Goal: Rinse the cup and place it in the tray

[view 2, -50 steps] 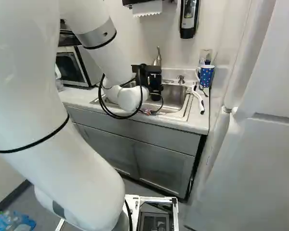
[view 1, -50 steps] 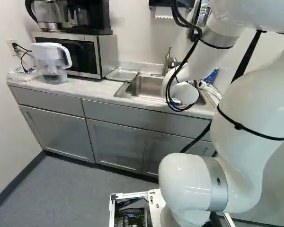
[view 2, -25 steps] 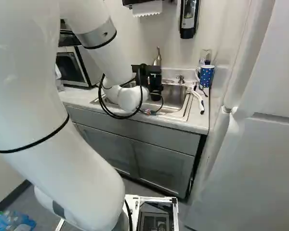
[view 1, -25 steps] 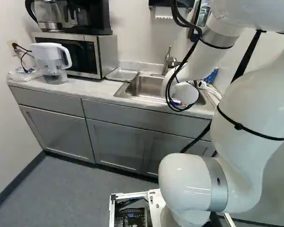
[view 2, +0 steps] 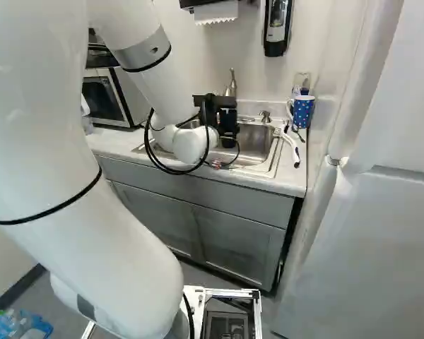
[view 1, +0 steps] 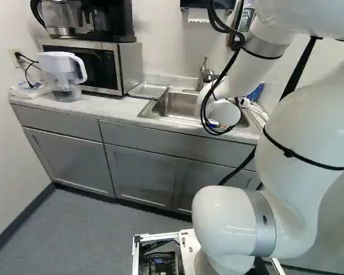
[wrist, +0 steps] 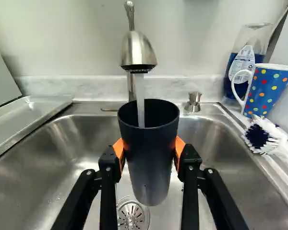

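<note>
The pincer (view 2: 227, 119), held over the basin of the sink (wrist: 50, 163), is closed on the dark cup (wrist: 151, 153), its sides pressed by both orange pads (wrist: 119, 149). Water (wrist: 140, 103) is run into the upright cup from the faucet (wrist: 137, 50), by which the space above it is blocked. The tray (wrist: 33, 112) is set left of the sink, its rim lying between; farther left, a microwave (view 1: 129, 64) is placed. Right of the sink, a dotted mug (wrist: 270, 88), brush (wrist: 259, 135) and bottle (wrist: 252, 40) are crowded together.
</note>
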